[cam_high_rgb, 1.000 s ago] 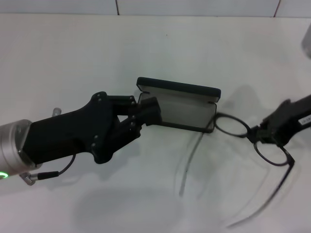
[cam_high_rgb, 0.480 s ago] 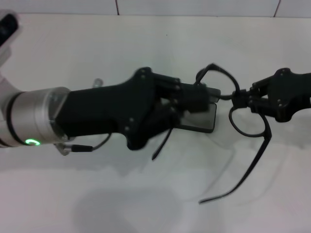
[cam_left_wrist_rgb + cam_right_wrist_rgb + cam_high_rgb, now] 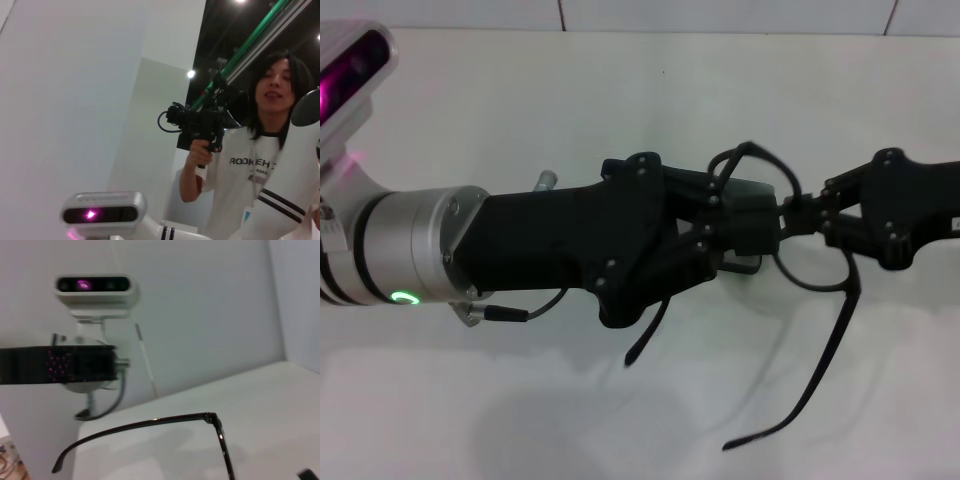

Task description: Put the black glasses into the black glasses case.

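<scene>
Above the white table (image 3: 520,120), the right tool (image 3: 798,214) pinches the black glasses (image 3: 820,280) at the bridge, temple arms dangling open. Beneath the left tool (image 3: 750,222), the black glasses case (image 3: 748,264) is almost wholly hidden; whether that tool's fingers grip anything, I cannot tell.
</scene>
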`<state>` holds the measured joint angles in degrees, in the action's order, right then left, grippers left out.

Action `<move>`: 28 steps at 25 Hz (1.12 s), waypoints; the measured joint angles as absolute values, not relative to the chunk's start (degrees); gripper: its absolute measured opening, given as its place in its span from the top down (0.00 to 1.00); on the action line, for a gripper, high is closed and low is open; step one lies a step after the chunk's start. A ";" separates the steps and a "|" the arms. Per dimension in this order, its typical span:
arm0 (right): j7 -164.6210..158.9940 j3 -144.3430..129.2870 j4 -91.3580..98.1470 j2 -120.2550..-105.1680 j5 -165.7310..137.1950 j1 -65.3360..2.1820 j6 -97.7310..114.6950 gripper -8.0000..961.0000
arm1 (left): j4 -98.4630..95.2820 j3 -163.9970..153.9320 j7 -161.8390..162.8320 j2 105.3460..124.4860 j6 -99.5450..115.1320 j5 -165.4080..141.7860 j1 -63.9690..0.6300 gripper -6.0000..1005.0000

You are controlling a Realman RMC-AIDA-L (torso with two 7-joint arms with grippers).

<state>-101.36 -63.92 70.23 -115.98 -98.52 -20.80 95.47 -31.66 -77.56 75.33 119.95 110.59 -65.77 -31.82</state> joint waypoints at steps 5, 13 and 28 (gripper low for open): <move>-97.64 -66.06 69.10 -116.11 -94.29 -20.25 95.95 0.93 | -31.34 -77.46 75.32 119.91 110.22 -65.73 -32.03 0.94; -92.97 -66.34 67.85 -116.02 -88.73 -20.08 97.65 0.93 | -29.08 -77.72 75.22 119.90 109.47 -65.81 -33.01 0.94; -90.98 -68.72 65.90 -116.09 -84.69 -20.53 97.92 0.93 | -26.04 -77.87 73.00 120.31 107.72 -65.76 -34.61 0.95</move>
